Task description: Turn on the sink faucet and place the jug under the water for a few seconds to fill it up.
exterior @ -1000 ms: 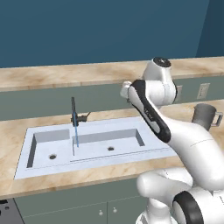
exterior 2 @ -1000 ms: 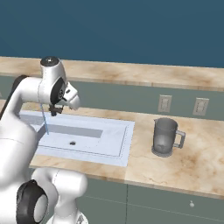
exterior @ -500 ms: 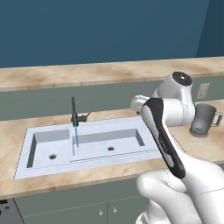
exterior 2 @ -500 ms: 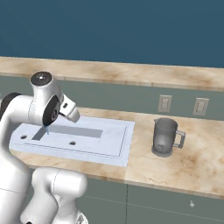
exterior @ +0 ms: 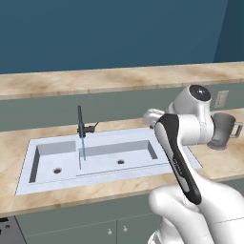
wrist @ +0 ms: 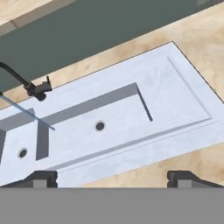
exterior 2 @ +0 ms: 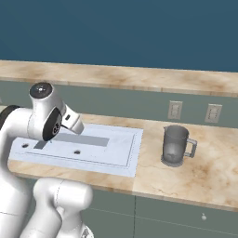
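Between the two finger tips of the gripper (wrist: 112, 179), spread wide at the bottom of the hand view with nothing in them, lies the near rim of the sink (wrist: 183, 83) and the tan counter (wrist: 205, 30) edge beyond it. Jaws are released and empty; no object is in contact.

Outward from there, the sink faucet (exterior: 80, 123) stands at the back rim, and the water (exterior: 83, 147) already falls as a thin blue stream into the sink near the divider between the basins. The faucet step appears complete.

The jug (exterior 2: 176, 145) stands upright on the counter to the right of the sink, well apart from the basin, with its handle turned away from the sink. The hand sits above the right part of the sink, between stream and jug.

Probable faults from this state:
- A sideways approach could strike the jug wall and tip or slide it, since it is light and stands free
- The handle faces away from the arm, so a grip on the body is likely; the translucent cylinder may slip if the fingers close off-centre
- On the carry back, the jug base could catch the raised sink rim
- The stream is narrow; a small placement error would leave the jug beside it and unfilled
- The arm's elbow swings widely and could hit the faucet lever, stopping the flow
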You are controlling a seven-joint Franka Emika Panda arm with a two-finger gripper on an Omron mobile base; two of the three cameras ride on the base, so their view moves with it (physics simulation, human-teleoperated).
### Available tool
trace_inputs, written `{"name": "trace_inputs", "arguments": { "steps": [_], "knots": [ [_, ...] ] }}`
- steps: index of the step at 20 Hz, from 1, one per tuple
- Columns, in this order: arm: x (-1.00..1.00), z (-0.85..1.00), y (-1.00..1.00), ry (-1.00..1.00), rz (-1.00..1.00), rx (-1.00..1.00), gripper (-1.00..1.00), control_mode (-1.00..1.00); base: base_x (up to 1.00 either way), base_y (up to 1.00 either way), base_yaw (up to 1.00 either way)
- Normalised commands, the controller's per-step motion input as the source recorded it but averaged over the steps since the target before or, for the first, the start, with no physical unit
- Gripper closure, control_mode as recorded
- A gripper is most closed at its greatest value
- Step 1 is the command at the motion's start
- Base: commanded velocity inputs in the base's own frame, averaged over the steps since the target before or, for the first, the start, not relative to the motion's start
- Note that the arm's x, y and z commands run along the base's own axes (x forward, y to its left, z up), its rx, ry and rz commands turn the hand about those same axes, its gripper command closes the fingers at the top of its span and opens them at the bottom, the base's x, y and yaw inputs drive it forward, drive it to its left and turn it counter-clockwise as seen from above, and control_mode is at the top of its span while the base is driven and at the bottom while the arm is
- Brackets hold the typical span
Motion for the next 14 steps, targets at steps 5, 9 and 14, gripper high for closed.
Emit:
{"name": "trace_inputs", "arguments": {
  "steps": [5,9,14],
  "knots": [
    [-0.16,0.0,-0.13,0.0,0.0,0.0,-1.0,-1.0,0.0,0.0,0.0],
    [-0.63,0.0,-0.66,-0.01,0.0,0.0,-1.0,-1.0,0.0,0.0,0.0],
    [-0.82,0.0,-1.0,-0.01,0.0,0.01,-1.0,-1.0,0.0,0.0,0.0]
  ]
}}
